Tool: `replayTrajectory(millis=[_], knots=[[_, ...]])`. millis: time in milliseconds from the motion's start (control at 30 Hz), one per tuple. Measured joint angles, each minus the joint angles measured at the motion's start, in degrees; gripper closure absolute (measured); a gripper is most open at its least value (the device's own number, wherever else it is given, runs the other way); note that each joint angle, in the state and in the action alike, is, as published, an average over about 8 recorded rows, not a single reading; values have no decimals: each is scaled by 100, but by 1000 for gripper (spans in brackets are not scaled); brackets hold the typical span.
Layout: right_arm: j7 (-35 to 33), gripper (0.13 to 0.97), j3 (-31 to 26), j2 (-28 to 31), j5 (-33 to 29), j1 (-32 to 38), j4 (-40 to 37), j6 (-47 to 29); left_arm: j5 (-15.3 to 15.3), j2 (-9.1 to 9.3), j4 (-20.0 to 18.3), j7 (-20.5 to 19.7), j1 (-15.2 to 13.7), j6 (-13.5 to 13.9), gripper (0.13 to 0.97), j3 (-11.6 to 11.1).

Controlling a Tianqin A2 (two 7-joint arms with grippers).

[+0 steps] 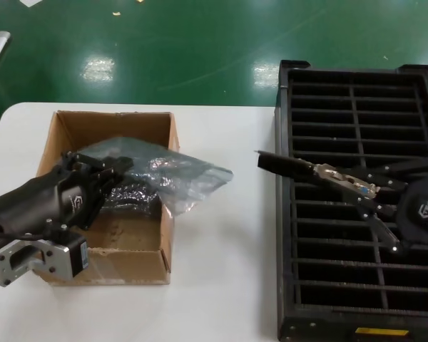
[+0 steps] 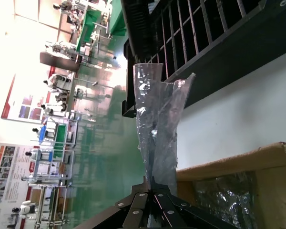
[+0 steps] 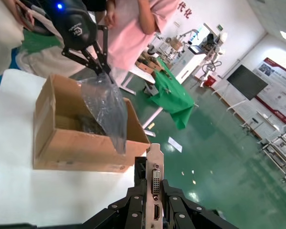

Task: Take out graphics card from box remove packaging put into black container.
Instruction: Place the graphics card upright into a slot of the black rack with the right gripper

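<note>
The right gripper (image 1: 321, 171), jaws closed on the graphics card (image 1: 285, 165), holds it above the black container (image 1: 357, 85); the card is stiff and fragile, so gripping near its bracket seems wise. The left gripper (image 1: 118, 171) pinches the light, slippery packaging (image 1: 178, 174) over the box (image 1: 114, 125).

A white table (image 1: 221, 285) stands on a glossy green floor (image 1: 164, 50) reflecting ceiling lights; behind are green-draped benches (image 3: 174, 98), wall posters (image 2: 21, 100), and a person in pink (image 3: 133, 28)
</note>
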Motion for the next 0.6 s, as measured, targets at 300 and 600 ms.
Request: replayTrajectory(millis=[300,600], knots=[[-32,909,68,78,18,-89,-34,34,0,0,0,0,0,0,959,0],[179,909,-396,-184,-406,475,-151,-227,0,0,0,0,0,0,959,0]])
